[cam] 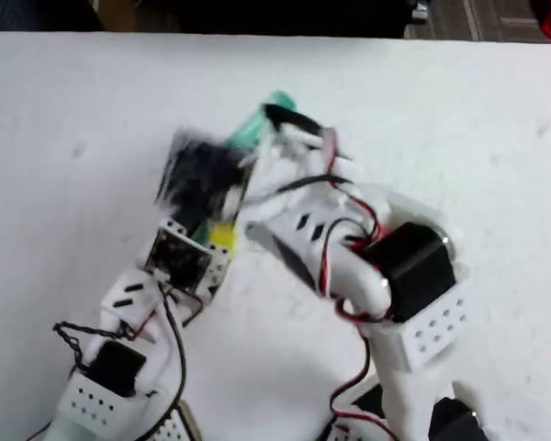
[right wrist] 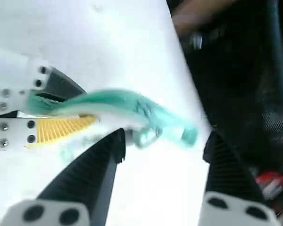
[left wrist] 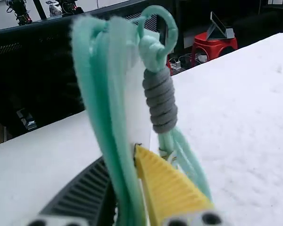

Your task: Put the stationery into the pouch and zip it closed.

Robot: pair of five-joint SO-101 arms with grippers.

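One pouch (left wrist: pixel 108 94) tight in L end effector (left wrist: pixel 127 162); R end effector (right wrist: pixel 166 140) open alongside.

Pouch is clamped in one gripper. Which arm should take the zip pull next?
Right, probably. The right gripper is open by the free end of the mint-green fabric pouch, near its grey-wrapped cord zip pull. The left gripper is shut on the pouch, anchoring it.
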